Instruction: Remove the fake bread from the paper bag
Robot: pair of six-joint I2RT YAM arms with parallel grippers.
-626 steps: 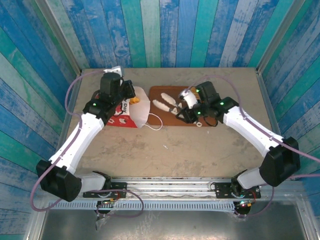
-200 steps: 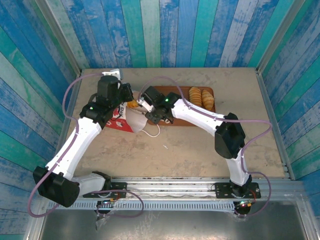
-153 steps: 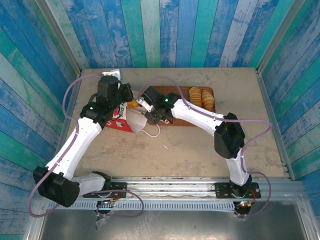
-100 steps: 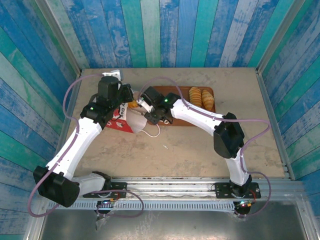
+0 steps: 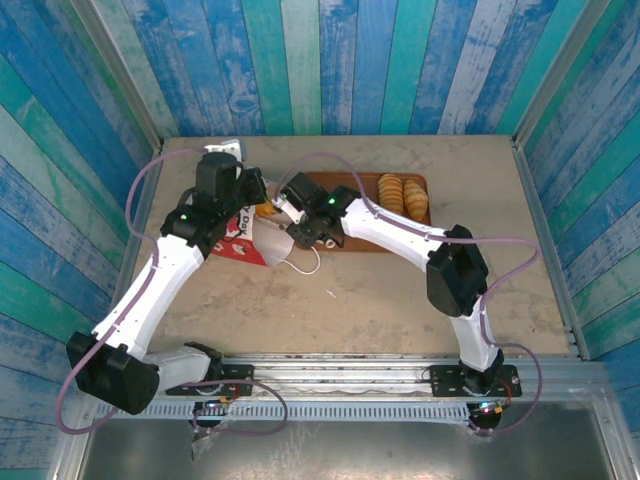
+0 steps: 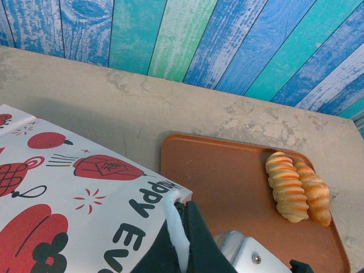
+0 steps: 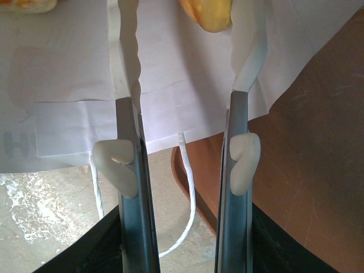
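Note:
The paper bag (image 5: 240,242), white with red prints (image 6: 68,216), lies on its side with its mouth toward the tray. My left gripper (image 5: 250,192) (image 6: 183,213) is shut on the bag's upper rim, pinching white paper between dark fingers. My right gripper (image 5: 283,208) (image 7: 186,23) is open, its fingertips inside the bag mouth. A golden piece of fake bread (image 7: 207,14) lies between them beside the right finger (image 7: 245,62), apart from the left one. Another piece (image 7: 23,4) sits further left, and an orange one (image 5: 265,208) shows at the mouth. Two ridged croissants (image 5: 402,195) (image 6: 287,185) rest on the tray.
The flat brown tray (image 5: 365,238) (image 6: 227,182) (image 7: 307,142) lies right of the bag, bare on its near half. The bag's white loop handle (image 5: 310,255) (image 7: 190,193) trails onto the table. Blue plank walls enclose the back and sides.
Three seconds ago my right gripper was over the tray; now it is at the bag mouth. Over the last second neither arm has visibly moved.

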